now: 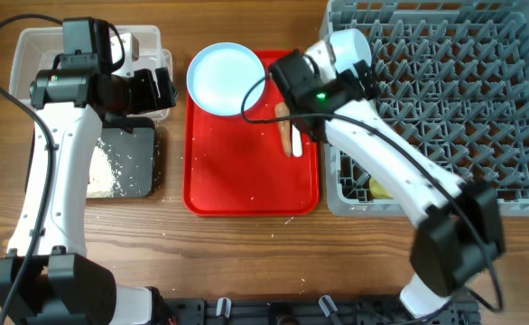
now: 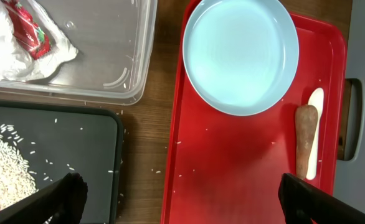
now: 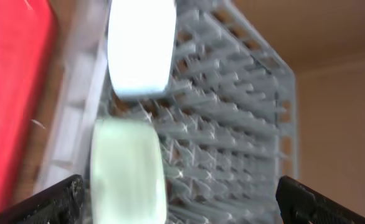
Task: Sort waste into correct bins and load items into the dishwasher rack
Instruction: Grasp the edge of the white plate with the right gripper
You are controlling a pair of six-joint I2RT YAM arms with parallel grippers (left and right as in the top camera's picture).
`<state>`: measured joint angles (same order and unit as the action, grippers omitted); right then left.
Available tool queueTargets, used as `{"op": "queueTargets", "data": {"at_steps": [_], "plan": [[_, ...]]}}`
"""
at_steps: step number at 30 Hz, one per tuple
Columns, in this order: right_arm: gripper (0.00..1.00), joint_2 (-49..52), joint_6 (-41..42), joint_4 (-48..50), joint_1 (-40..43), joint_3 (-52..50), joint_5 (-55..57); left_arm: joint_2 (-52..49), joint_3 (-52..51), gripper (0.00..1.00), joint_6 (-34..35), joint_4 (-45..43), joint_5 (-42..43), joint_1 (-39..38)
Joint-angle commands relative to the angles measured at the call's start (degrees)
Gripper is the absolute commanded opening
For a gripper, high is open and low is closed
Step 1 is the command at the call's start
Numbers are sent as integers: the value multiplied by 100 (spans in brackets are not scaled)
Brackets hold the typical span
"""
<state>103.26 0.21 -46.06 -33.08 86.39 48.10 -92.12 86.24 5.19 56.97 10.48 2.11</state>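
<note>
Sorting looks largely done, and the step in hand seems to be clearing the red serving tray (image 2: 232,162); the red-and-white wrapper and napkin (image 2: 27,34) lie in the clear tub (image 2: 108,56), the rice crumbs (image 2: 5,168) lie on the black tray (image 2: 76,143), and two pale blue bowls (image 3: 139,43) stand on edge in the dishwasher rack (image 1: 481,117) with the yellow cup (image 1: 379,188) near its front corner. On the red tray are the pale blue plate (image 2: 240,53) at its far left corner and, near the right edge, the brown sausage-shaped piece (image 2: 305,140) touching the white plastic spoon (image 2: 317,102), apparently lying partly on it; both run lengthwise along the tray's long side, away from the robot and towards it, the sausage's thicker end nearer the plate; which end of the spoon is its bowl I cannot tell. The left gripper (image 2: 181,183) hangs above the tray's left edge, fingers spread wide and empty; the right gripper (image 3: 179,182) looks onto the rack's edge through a blurred view, fingers wide apart, nothing between them. The next move probably calls for the right gripper to go to the pale blue plate.
</note>
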Motion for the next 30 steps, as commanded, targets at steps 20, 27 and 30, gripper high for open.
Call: {"op": "queueTargets", "data": {"at_steps": [20,27,30], "plan": [[88,-293,1213,2468,9,72,-5294,42,79,100,-26,-13,-11,31],[87,750,2505,2922,4,103,-4859,42,79,100,-26,-11,-11,31],[82,1231,2555,3034,4,103,-4933,42,79,100,-26,-11,-11,31]]}}
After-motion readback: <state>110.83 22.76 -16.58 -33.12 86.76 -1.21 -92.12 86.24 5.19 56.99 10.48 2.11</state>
